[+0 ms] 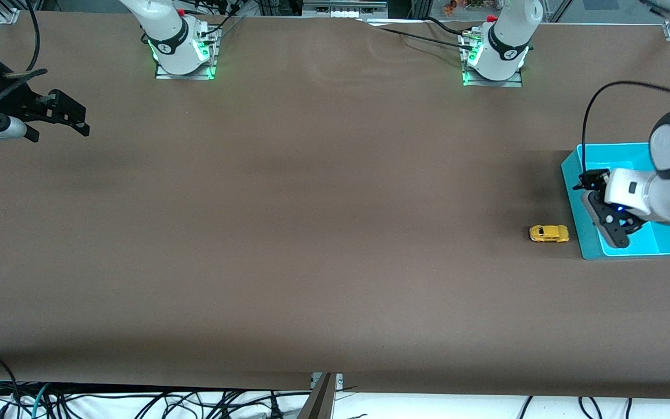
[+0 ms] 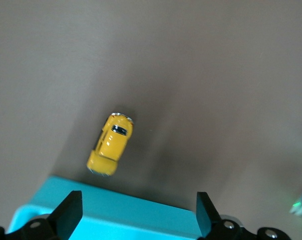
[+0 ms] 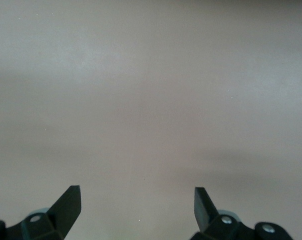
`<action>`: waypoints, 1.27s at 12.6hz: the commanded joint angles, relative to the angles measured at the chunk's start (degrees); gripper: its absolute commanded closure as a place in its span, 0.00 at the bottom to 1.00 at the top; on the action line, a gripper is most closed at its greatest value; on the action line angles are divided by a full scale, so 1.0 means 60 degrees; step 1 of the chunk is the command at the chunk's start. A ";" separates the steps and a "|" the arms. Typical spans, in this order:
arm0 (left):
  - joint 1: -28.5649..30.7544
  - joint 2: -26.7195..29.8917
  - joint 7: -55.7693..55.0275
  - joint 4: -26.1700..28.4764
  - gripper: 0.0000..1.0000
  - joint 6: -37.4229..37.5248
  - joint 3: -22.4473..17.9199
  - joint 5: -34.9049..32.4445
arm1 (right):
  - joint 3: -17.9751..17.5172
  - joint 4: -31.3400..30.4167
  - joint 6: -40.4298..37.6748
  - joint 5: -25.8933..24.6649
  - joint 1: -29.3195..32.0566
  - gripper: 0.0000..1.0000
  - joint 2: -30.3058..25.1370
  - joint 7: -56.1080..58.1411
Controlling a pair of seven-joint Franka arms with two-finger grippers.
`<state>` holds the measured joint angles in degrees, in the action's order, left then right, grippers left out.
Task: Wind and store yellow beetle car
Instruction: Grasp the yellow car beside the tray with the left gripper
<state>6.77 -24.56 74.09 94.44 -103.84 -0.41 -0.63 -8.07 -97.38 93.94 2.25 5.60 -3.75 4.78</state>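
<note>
Matte brown table (image 1: 312,233), rounded yellow beetle car (image 1: 549,233)

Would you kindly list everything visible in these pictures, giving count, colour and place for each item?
yellow beetle car: one, bright yellow with dark windows, on the table toward the left arm's end, beside the bin and just outside its wall, on its wheels.
teal bin: one, teal, at the left arm's end of the table; partly hidden by the left arm.
table: one, brown surface, carrying the car and the bin.
cables: several, dark, below the table edge nearest the front camera.
left tool: one, black, over the bin near the wall closest to the car, open and holding nothing.
right tool: one, black, over bare table at the right arm's end, open; this arm waits.
</note>
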 commanded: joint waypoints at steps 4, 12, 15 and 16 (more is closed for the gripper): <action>0.0146 -0.0654 0.3032 0.1567 0.00 -0.3878 0.0097 -0.0335 | 0.0187 0.0614 -0.0203 -0.0067 0.0004 0.00 0.0156 -0.0036; 0.0175 -0.0755 0.3502 0.2717 0.00 -0.5266 0.0112 -0.0555 | 0.0187 0.0644 -0.0320 -0.0155 -0.0011 0.00 0.0361 -0.0036; 0.0219 -0.1136 0.3502 0.2717 0.00 -0.5295 0.0112 -0.0555 | 0.0187 0.0644 -0.0378 -0.0155 0.0018 0.00 0.0375 -0.0050; 0.0219 -0.1180 0.3516 0.2717 0.06 -0.5325 0.0112 -0.0555 | 0.0202 0.0644 -0.0393 -0.0140 0.0018 0.00 0.0375 -0.0050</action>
<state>7.48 -31.06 93.63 110.39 -134.98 -0.01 -2.59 -6.96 -95.11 92.95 1.89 5.66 -2.00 4.79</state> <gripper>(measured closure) 0.000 0.000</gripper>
